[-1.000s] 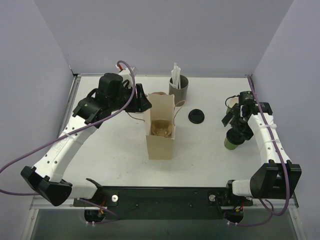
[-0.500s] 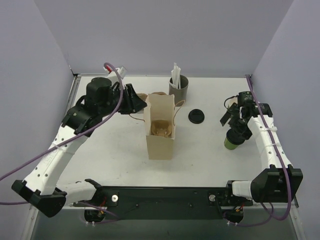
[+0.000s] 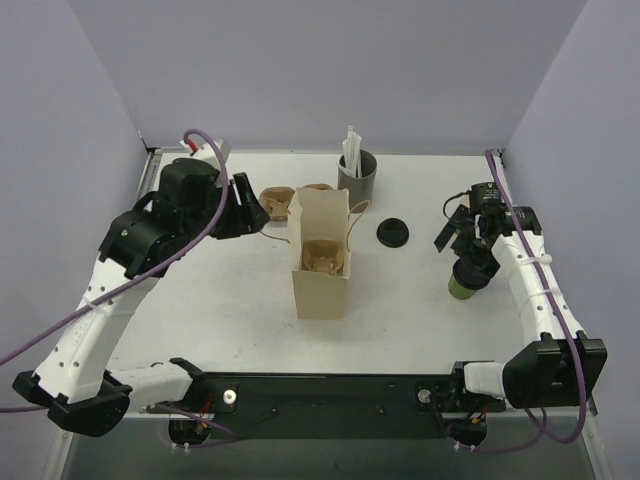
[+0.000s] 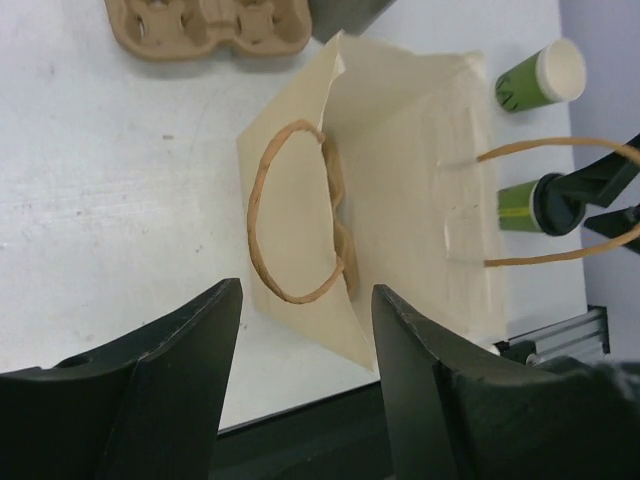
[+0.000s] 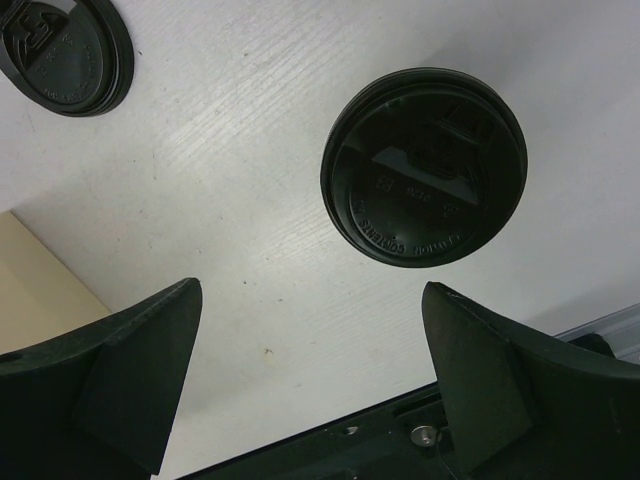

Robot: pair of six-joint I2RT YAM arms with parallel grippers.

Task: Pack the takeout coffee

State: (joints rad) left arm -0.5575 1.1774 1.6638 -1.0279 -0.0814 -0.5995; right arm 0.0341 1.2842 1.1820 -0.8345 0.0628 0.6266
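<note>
Just beneath right gripper (image 5: 310, 295), takeout coffee (image 5: 424, 165), upright

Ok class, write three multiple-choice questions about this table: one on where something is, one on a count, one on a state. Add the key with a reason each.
1. Where is the loose black lid?
A) inside the paper bag
B) on the table, right of the paper bag
C) under the paper bag

2. How many black lids show in the right wrist view?
A) one
B) two
C) three

3. How is the paper bag?
A) lying flat
B) upright, mouth open
C) upright, folded shut

Key:
1 B, it lies on bare table beside the bag.
2 B, one caps the takeout coffee, one lies loose.
3 B, the top view looks down into it.
</note>
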